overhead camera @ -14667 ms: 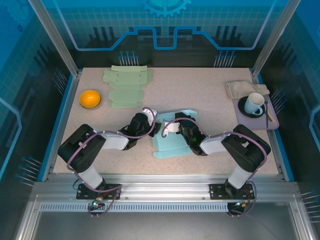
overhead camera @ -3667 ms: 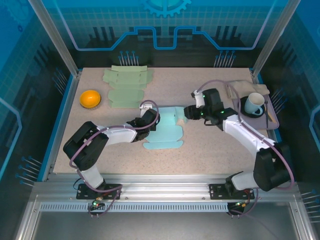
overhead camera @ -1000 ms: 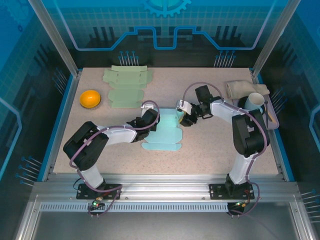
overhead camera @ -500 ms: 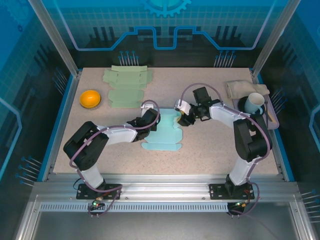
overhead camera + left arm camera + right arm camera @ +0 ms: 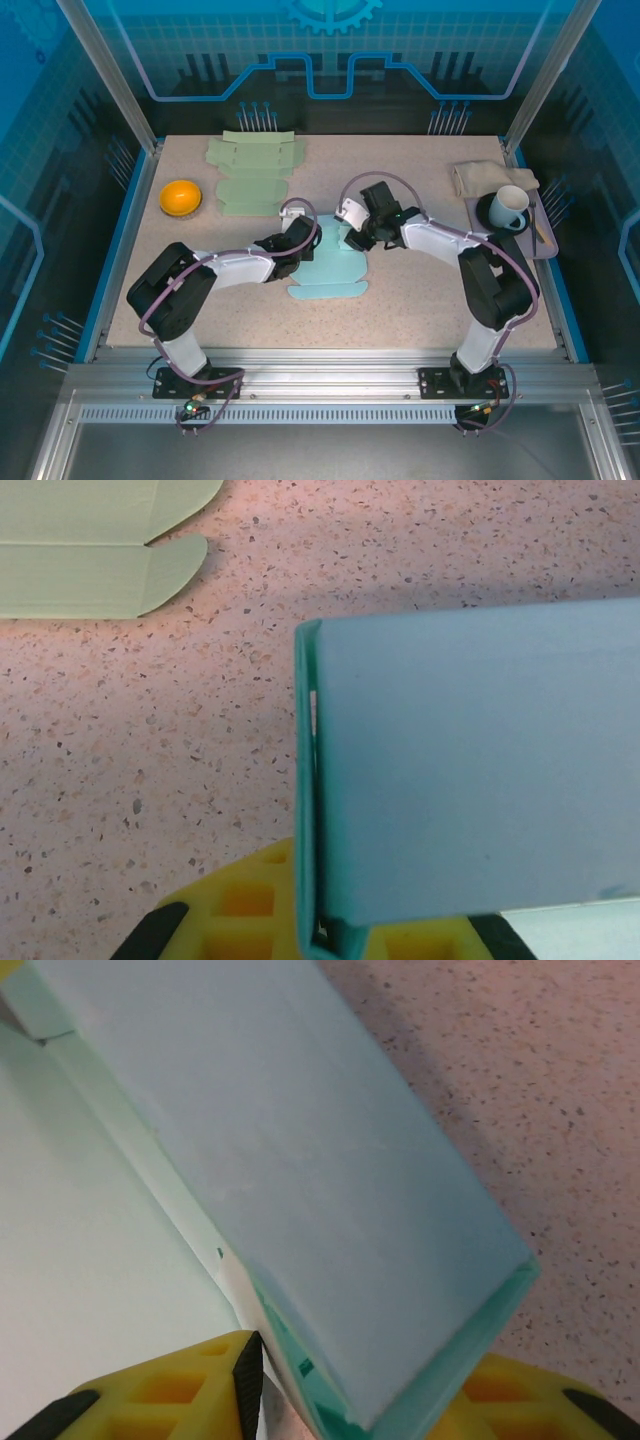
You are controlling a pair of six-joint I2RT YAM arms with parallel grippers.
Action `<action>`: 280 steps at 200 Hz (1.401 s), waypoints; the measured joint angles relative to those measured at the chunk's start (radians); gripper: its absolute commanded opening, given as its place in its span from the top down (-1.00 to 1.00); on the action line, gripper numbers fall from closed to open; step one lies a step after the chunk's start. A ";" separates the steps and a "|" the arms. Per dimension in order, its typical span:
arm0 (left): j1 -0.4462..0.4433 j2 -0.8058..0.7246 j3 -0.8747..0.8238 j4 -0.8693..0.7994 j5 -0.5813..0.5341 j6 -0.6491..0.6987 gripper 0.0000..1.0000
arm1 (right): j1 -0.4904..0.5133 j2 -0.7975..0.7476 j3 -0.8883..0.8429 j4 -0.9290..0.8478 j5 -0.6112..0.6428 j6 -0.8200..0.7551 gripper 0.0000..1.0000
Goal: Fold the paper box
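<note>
Paper box [image 5: 330,272] — pale blue, partly folded — lies mid-table between the two wrists, one wall raised on each side.

Left gripper [image 5: 320,935]: closed tight on the box's raised left wall. The wall's edge runs down between the yellow pads [image 5: 240,920].

Right gripper [image 5: 360,1405]: yellow fingers [image 5: 170,1390] stand apart, one on each side of the folded-over wall at the box's far right side. Cannot tell whether the pads press on it.

Flat green blanks [image 5: 250,170] lie at the far left of the table, with the orange bowl [image 5: 181,197] just beside them. Mug [image 5: 510,207] sits on a tray [image 5: 515,246] at the right edge — cloth [image 5: 480,175] behind it.
</note>
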 measured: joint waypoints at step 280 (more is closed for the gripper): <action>-0.026 0.040 0.347 -0.642 0.154 -0.479 1.00 | 0.145 0.093 0.059 0.018 0.531 0.937 0.42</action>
